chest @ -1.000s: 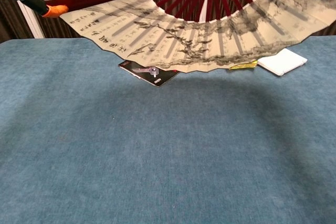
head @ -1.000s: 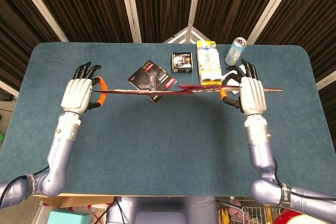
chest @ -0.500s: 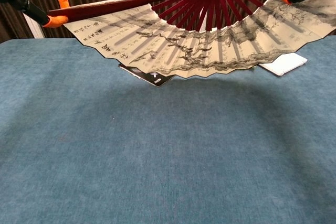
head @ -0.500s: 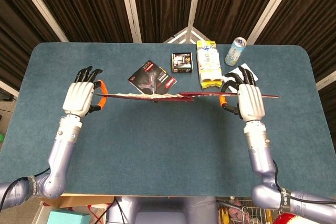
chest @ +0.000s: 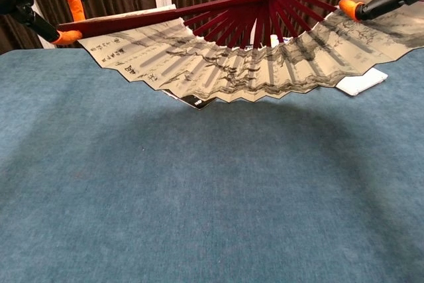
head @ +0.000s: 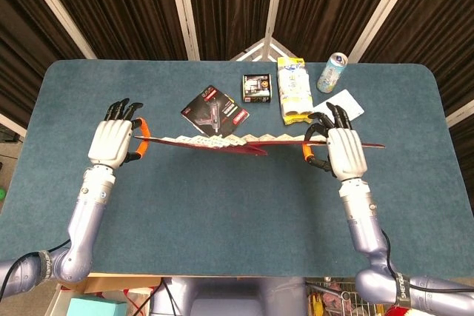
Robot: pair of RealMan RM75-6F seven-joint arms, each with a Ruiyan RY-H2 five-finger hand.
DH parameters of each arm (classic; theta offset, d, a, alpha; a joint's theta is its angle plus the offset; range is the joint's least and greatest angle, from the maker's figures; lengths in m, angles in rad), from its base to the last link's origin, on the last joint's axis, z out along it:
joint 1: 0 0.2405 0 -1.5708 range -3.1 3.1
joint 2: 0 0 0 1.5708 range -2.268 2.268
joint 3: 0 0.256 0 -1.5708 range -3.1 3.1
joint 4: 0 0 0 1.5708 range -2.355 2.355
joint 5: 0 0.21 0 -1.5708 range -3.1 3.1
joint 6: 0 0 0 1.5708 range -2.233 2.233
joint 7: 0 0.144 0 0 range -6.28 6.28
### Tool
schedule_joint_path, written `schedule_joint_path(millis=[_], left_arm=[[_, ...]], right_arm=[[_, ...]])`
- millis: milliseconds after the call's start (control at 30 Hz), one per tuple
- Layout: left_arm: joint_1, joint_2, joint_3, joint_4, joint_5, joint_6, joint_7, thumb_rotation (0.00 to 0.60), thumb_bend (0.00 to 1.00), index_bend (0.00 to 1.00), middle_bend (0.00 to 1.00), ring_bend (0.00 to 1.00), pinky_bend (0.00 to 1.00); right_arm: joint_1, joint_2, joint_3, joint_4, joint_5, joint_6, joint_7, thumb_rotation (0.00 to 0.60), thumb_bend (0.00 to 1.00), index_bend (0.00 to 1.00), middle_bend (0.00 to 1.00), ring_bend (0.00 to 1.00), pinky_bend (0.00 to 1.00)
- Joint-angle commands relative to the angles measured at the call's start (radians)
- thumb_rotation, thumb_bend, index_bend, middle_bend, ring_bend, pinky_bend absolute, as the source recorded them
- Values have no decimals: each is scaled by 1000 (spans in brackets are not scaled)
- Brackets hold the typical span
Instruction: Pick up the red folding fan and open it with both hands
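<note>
The red folding fan (head: 222,142) is spread wide open and held above the table between both hands. From the chest view its dark red ribs and cream paper with ink painting (chest: 232,64) hang downward from the pivot at the top. My left hand (head: 115,138) grips the fan's left outer rib with orange-tipped fingers (chest: 66,34). My right hand (head: 337,149) grips the right outer rib, its fingertips (chest: 351,8) showing at the upper right of the chest view. The rib's end sticks out past my right hand.
Behind the fan on the blue table (head: 237,212) lie a black and red packet (head: 215,109), a small black box (head: 257,87), a yellow-white pack (head: 293,90), a can (head: 332,72) and a white card (head: 342,101).
Both hands have lowered and drawn toward me with the open fan. The fan has tilted, so the paper now faces the chest camera lower and the pivot has come into view.
</note>
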Motion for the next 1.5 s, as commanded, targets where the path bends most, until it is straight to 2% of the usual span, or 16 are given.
schedule_joint_path(millis=[33,467,633,733,800,900,1000,1133,1267,1500], left_arm=[[0,-2,2,1,-2,-2,0,600,583,603,119,0,0],[2,-9,15,-4,0,-6,2,600,566,579,103,0,0],[6,-6,17,-8,-9,-9,1,600,539,557,88,0,0],[7,-4,19,-13,-8,-9,0,600,475,526,67,0,0],[7,-3,20,-15,-8,-12,0,600,410,479,44,0,0],[5,3,22,-19,-12,-20,3,600,312,405,10,0,0],[4,8,24,-24,-15,-26,3,600,259,345,0,0,0],[6,12,26,-29,-17,-29,0,600,202,299,0,0,0],[8,17,26,-32,-18,-32,-8,600,199,286,0,0,0],[15,25,31,-41,-7,-31,-20,600,199,267,0,0,0]], right_arm=[[-2,4,-12,-5,-15,-8,-10,600,548,689,291,52,0],[-25,10,-73,-9,-100,-22,-27,600,548,628,290,43,0],[-34,14,-85,-10,-110,-32,-24,600,548,546,262,24,0],[-36,18,-92,-11,-118,-42,-26,600,543,438,225,8,0],[-38,20,-95,-12,-123,-45,-26,600,519,312,177,1,0],[-40,24,-101,-20,-124,-56,-32,600,441,131,110,0,0],[-40,27,-105,-28,-121,-63,-47,600,368,11,76,0,0],[-46,27,-109,-39,-118,-62,-55,600,285,0,37,0,0],[-52,32,-113,-50,-116,-64,-64,600,257,0,2,0,0],[-62,45,-130,-48,-112,-67,-99,600,197,0,0,0,0]])
